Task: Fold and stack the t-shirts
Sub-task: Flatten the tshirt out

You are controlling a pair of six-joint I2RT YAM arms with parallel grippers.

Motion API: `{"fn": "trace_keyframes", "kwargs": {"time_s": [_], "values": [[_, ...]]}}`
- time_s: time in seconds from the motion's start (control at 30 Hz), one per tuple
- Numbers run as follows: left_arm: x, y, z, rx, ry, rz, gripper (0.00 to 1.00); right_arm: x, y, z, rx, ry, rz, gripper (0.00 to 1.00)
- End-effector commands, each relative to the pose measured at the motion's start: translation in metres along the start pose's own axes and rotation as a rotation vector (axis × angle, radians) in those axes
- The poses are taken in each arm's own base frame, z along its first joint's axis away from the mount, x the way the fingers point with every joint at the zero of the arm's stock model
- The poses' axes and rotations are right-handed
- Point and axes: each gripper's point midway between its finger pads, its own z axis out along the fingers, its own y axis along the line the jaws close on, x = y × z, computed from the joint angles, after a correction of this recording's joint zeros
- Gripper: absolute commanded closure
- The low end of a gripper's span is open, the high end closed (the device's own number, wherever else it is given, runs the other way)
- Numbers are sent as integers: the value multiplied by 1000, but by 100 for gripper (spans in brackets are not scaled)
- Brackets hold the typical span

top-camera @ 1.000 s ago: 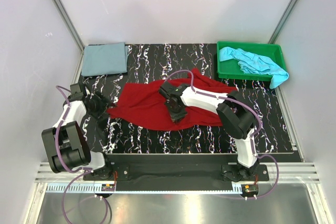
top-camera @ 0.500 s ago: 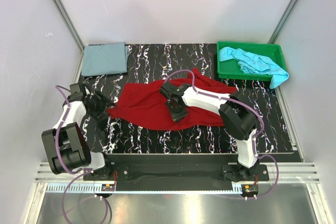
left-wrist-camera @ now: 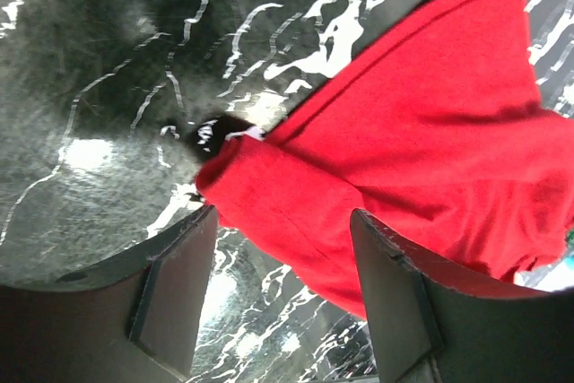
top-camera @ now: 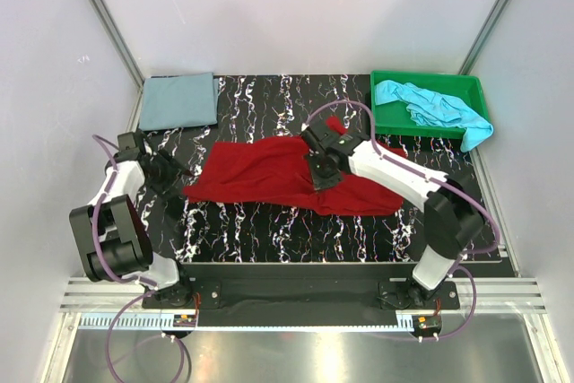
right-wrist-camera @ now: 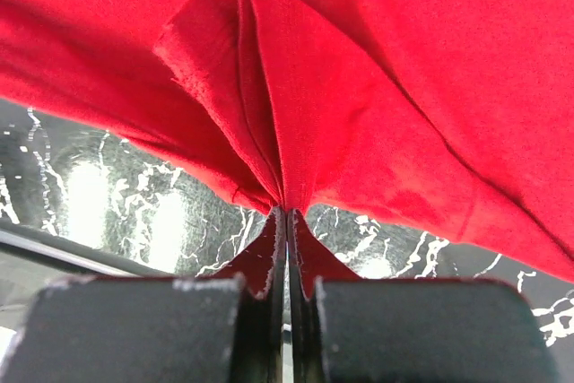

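Top external view, from the arm bases outward: the left gripper (top-camera: 172, 174) sits at the red t-shirt's (top-camera: 260, 172) left corner, jaws apart. On the left wrist view that corner lies between its two fingers (left-wrist-camera: 170, 298); whether they touch the cloth, I cannot tell. The right gripper (top-camera: 323, 168) is over the red t-shirt's middle, closed tight on a pinched-up fold, plain on the right wrist view. The red t-shirt lies spread on the table (top-camera: 269, 230), its right part partly hidden under the right arm (top-camera: 395, 177).

Count: three t-shirts, one tray. Beyond the red t-shirt, far left, the grey-blue t-shirt (top-camera: 179, 100) lies folded flat. Far right of the red t-shirt, the green tray (top-camera: 430, 75) holds the crumpled turquoise t-shirt (top-camera: 426, 105), one end spilling over the tray's right rim.
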Motion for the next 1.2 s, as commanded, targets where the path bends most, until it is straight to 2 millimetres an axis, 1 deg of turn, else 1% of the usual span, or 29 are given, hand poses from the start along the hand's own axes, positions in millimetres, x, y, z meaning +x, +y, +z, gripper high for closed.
{"fn": "trace_keyframes", "kwargs": {"time_s": [0.0,0.07,0.13,0.2,0.23,0.27,0.33,0.37,0.4,0.43,0.47,0.53,0.57,0.63,0.7,0.8,0.87,0.9,0.93,0.97,1.07,1.17], "values": [[-12,4,-2,-41,-31,6,35,-7,-8,-21,6,-54,20,100],[-10,6,3,-50,-13,-6,35,-6,-8,-20,-3,-52,14,100],[-8,9,10,-57,12,-21,35,-3,-5,-16,-17,-32,16,100],[-8,6,11,-48,22,-23,36,1,0,-11,-45,-15,18,100],[-9,5,11,-44,21,-22,37,3,-1,-7,-40,-7,21,100],[-9,2,10,-35,19,-12,37,5,4,-4,-70,2,19,98],[-9,0,7,-26,12,-1,38,8,6,3,-81,23,18,93],[-9,-2,2,-17,0,9,38,5,7,5,-86,19,20,83],[-8,-2,1,-16,-5,10,38,7,7,8,-93,32,23,79],[-6,-2,-1,-14,-10,15,38,8,7,11,-99,38,25,78],[-1,2,-1,-21,-4,14,38,6,6,14,-105,35,33,78],[3,3,-5,-15,-12,17,38,7,6,19,-110,47,37,82],[9,7,-4,-18,-1,7,38,7,5,22,-114,52,41,84],[12,7,-7,-10,-7,10,38,7,9,23,-135,56,40,95],[17,10,-8,-15,-5,1,38,9,12,25,-155,75,46,100],[23,11,-7,-9,13,-7,36,13,14,26,-166,85,45,100],[24,11,-7,-6,14,-13,33,16,14,26,-177,93,39,93],[24,11,-7,-6,14,-13,33,21,15,27,-183,107,36,90],[23,11,-7,-6,10,-14,33,23,15,28,-185,111,35,84],[24,11,-8,-5,12,-9,33,23,14,29,-186,112,38,82],[24,10,-7,1,18,-4,33,27,18,30,-209,123,38,78],[26,10,-7,3,26,-3,33,26,19,30,-219,121,38,78]]}}
